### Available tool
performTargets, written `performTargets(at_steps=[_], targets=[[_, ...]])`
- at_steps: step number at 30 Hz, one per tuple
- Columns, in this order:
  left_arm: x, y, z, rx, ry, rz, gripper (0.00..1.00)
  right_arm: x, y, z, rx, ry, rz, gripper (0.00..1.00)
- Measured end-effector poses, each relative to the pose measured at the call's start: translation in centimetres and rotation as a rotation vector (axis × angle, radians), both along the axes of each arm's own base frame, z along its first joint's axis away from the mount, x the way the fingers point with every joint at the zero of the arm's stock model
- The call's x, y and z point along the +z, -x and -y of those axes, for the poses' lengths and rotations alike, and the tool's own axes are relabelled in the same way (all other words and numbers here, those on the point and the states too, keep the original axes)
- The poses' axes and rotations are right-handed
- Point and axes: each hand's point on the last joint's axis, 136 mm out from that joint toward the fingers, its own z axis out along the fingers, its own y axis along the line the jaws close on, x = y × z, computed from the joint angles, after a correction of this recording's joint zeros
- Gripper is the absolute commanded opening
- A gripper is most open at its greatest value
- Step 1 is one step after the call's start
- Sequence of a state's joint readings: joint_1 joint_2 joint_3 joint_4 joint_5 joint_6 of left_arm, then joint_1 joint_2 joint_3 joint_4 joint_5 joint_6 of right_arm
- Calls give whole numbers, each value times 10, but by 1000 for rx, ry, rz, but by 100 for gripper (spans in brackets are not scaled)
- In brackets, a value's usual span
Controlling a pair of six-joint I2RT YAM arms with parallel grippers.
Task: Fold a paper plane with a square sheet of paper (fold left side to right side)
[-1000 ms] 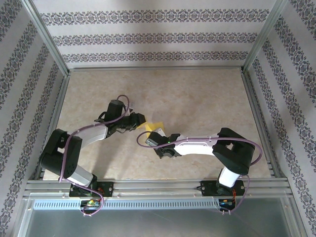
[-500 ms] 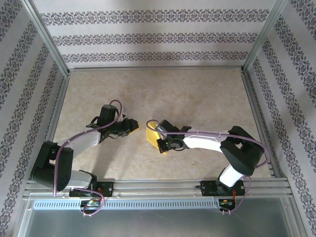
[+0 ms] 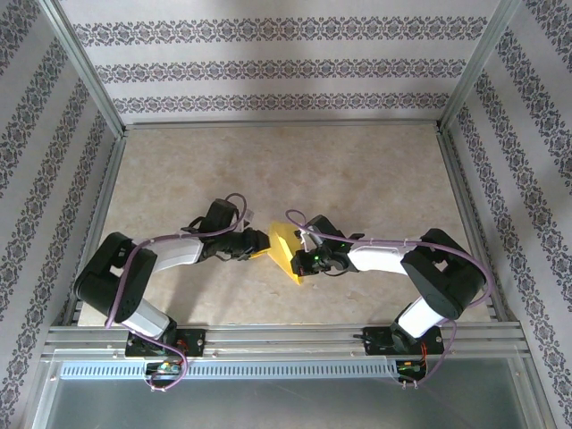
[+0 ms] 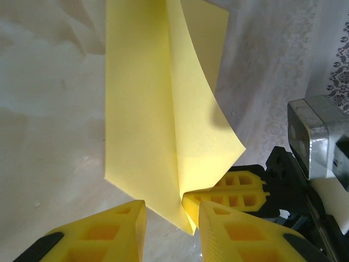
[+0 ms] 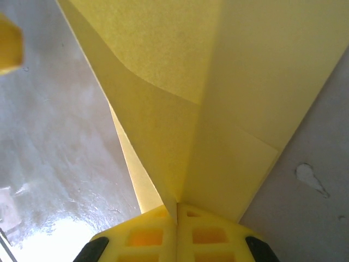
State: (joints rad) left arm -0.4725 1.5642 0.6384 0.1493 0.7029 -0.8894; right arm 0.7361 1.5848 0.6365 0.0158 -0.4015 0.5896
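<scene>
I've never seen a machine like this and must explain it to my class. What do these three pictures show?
Two robot arms stand bolted at the near edge of a table. The wide picture comes from a fixed camera above and behind them; each close-up comes from a camera on one wrist. On the table lies a yellow sheet of paper, partly folded, one flap curling up. The right end effector pinches its edge between two shut fingers. The left end effector is open, its fingers just short of the paper.
</scene>
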Motion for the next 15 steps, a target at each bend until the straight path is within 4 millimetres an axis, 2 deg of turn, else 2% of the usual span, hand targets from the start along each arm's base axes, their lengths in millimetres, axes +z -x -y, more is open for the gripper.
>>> performTargets(at_steps=[7, 15], targets=[[-5, -11, 26, -29, 15, 1, 35, 0, 0, 0, -4, -38, -9, 4], [-14, -23, 36, -30, 9, -8, 35, 1, 0, 0, -5, -50, -9, 4]])
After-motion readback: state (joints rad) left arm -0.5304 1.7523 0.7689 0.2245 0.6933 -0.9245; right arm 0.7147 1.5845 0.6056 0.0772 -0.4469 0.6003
